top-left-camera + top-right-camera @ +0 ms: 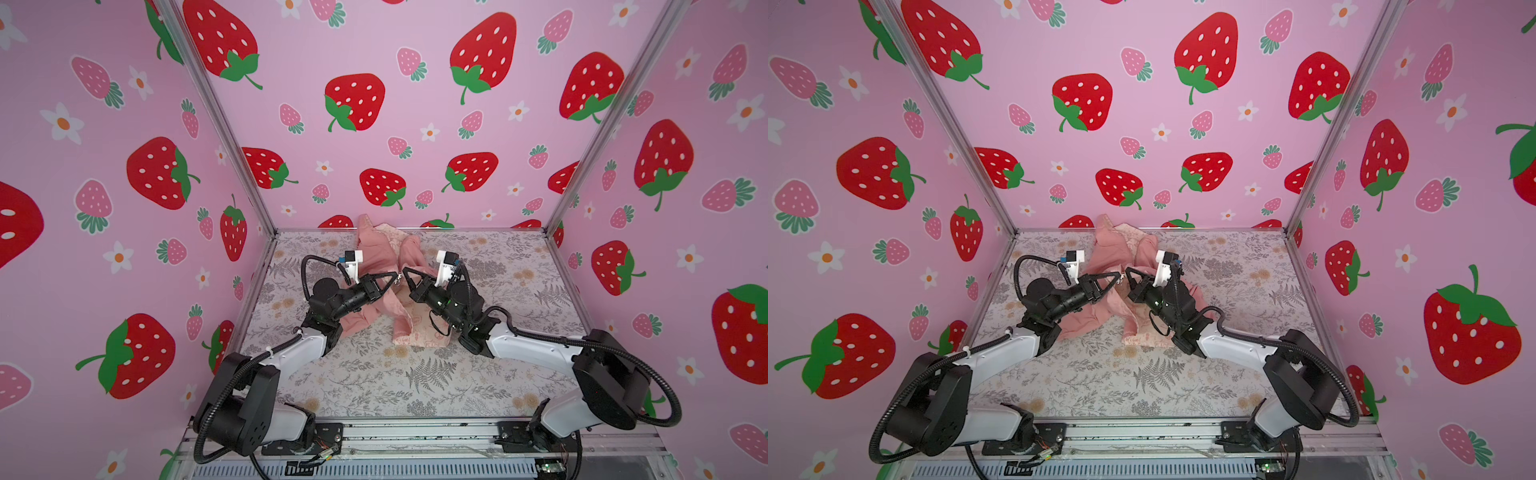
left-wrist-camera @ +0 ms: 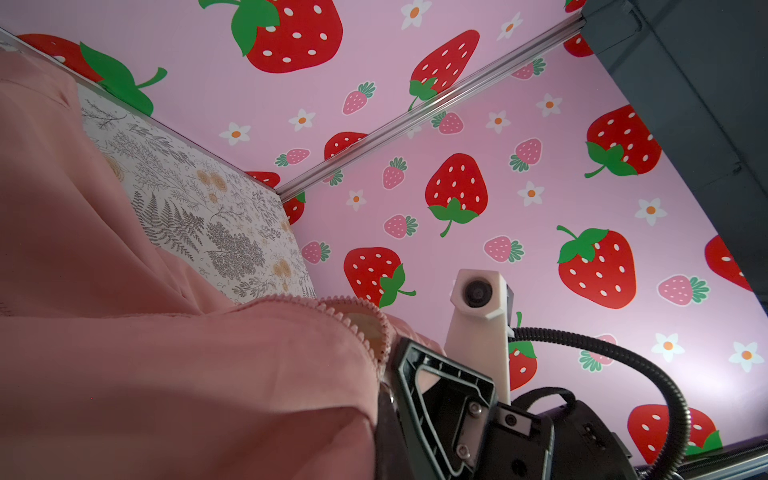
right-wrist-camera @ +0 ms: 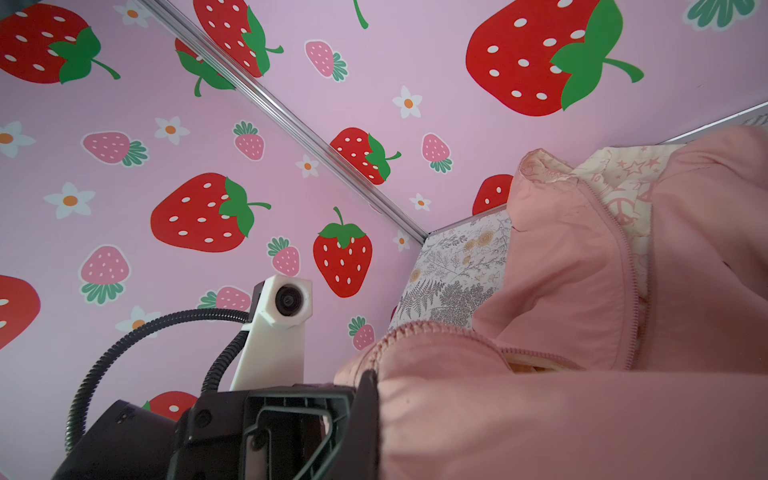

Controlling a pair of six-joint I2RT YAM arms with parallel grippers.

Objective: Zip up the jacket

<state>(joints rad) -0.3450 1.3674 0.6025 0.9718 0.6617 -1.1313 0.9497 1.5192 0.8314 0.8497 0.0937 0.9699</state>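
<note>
Strawberry-printed pink walls (image 1: 291, 174) surround the floral table (image 1: 374, 374), where the left gripper (image 1: 394, 276) and the right gripper (image 1: 406, 272), both closed, pinch the front edges of the pink jacket (image 1: 376, 253).

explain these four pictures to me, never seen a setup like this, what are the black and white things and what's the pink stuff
Those are two robot arms bolted at the near edge of a flowery table. Two pictures look down from above and are nearly alike. The other two come from cameras on the arms' wrists. The pink stuff is a small jacket, lying open and rumpled. The left tool and right tool meet at its middle, and each seems pinched shut on one of its front edges.
</note>
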